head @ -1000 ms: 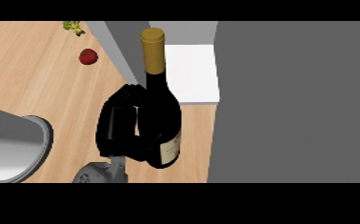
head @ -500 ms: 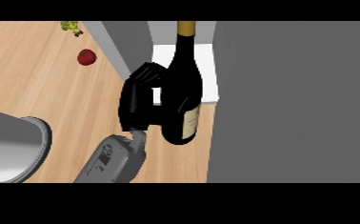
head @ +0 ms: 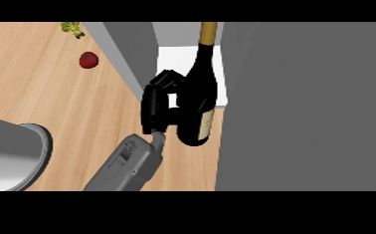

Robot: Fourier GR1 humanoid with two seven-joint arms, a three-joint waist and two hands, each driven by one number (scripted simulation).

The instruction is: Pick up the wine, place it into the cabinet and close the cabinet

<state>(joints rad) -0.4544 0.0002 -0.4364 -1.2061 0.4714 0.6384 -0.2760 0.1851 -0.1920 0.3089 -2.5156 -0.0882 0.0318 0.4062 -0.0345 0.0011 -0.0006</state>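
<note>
The wine bottle [head: 200,91] is dark with a gold-capped neck and a pale label near its base. My left hand [head: 155,109] is shut on its body from the left, fingers curled round it. The bottle is held above the wooden counter [head: 66,103], neck pointing away, in front of the grey cabinet [head: 294,103]. Its upper half overlaps the cabinet's white inner floor [head: 176,61]. A grey panel [head: 129,54], either the open door or a side wall, stands just left of the opening. The right hand shows in no view.
A small red fruit [head: 89,59] lies on the counter at the far left. A green and yellow item [head: 72,28] sits at the top left edge. A large round grey vessel [head: 18,153] fills the lower left corner.
My left hand has carried the bottle to the right and farther away, from over the counter to the cabinet opening. The forearm has come further into view.
</note>
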